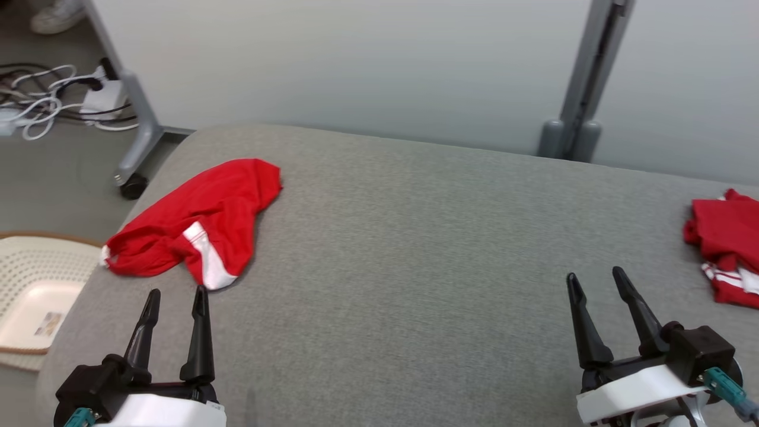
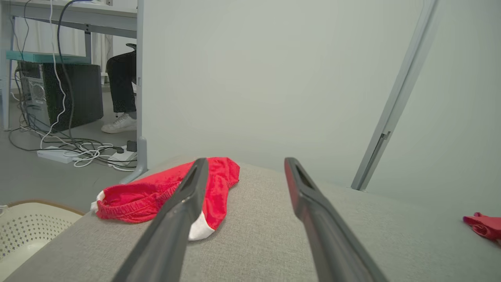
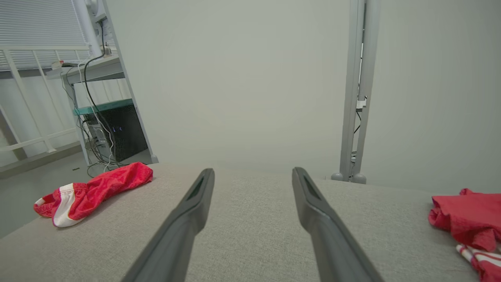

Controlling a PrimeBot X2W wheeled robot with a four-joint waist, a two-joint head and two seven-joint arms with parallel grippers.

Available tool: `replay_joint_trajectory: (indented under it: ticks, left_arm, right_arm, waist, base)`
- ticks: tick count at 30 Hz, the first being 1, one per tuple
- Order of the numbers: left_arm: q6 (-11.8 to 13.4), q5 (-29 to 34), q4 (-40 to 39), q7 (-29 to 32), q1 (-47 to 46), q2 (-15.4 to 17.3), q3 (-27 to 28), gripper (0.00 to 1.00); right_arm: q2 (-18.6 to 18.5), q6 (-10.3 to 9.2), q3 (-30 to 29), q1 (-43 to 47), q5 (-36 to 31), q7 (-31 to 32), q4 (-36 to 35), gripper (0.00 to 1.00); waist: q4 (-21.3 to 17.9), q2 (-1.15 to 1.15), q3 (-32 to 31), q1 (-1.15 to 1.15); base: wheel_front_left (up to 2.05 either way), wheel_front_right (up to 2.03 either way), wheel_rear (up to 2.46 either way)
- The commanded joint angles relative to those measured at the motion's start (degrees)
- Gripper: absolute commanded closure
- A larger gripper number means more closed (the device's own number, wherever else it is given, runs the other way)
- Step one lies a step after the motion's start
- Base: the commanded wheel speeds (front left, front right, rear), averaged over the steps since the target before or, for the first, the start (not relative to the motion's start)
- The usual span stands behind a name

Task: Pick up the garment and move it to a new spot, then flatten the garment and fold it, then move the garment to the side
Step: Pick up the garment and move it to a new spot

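1. Left gripper [image 1: 178, 290]: jaws spread wide with nothing between them. Fingers aim at the near edge of the red garment [image 1: 195, 219], close but not touching.
2. Right gripper [image 1: 595, 273]: also wide apart and empty, over bare cushion, well apart from that garment.
3. The garment lies crumpled at the left end of the grey padded surface [image 1: 415, 237], near the edge, with a white perforated basket [image 1: 35, 279] beside it on the floor.
4. Progress, my read: nothing has started. Pick-up, relocation, flatten, fold and side move are all pending.
5. Fabric: thin, limp and bunched into soft folds, with a white side stripe and white trim. Looks like shorts, not certain. Expect it to sag when lifted.
6. Surface: coarse woven upholstery with rounded corners, soft-looking. It probably drags on cloth.
7. Second red piece [image 1: 726, 249], white-striped, is heaped at the right edge. Can't tell its role.
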Motion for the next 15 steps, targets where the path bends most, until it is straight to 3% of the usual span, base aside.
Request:
replay_joint_trajectory:
  ticks: [1,13,15]
  left_arm:
    - [0.2,0.2,0.1,0.0,-1.0,0.2,0.5,0.0]
    - [0.5,0.2,0.4,0.0,-0.8,0.2,1.5,0.0]
    - [0.4,-2.5,0.7,0.0,-1.0,0.2,1.5,0.0]
  right_arm:
    - [-0.1,0.0,0.4,-0.7,0.5,0.0,0.3,0.0]
    - [0.0,0.0,2.6,-1.2,0.9,0.0,0.6,0.0]
    - [0.0,0.0,2.8,-1.3,1.0,0.0,0.7,0.0]
  waist:
    - [2.9,0.0,0.3,0.0]
    - [7.7,0.0,0.0,0.0]
    - [7.9,0.0,0.1,0.0]
  base:
    - [0.0,0.0,0.0]
    - [0.0,0.0,0.0]
    - [0.0,0.0,0.0]
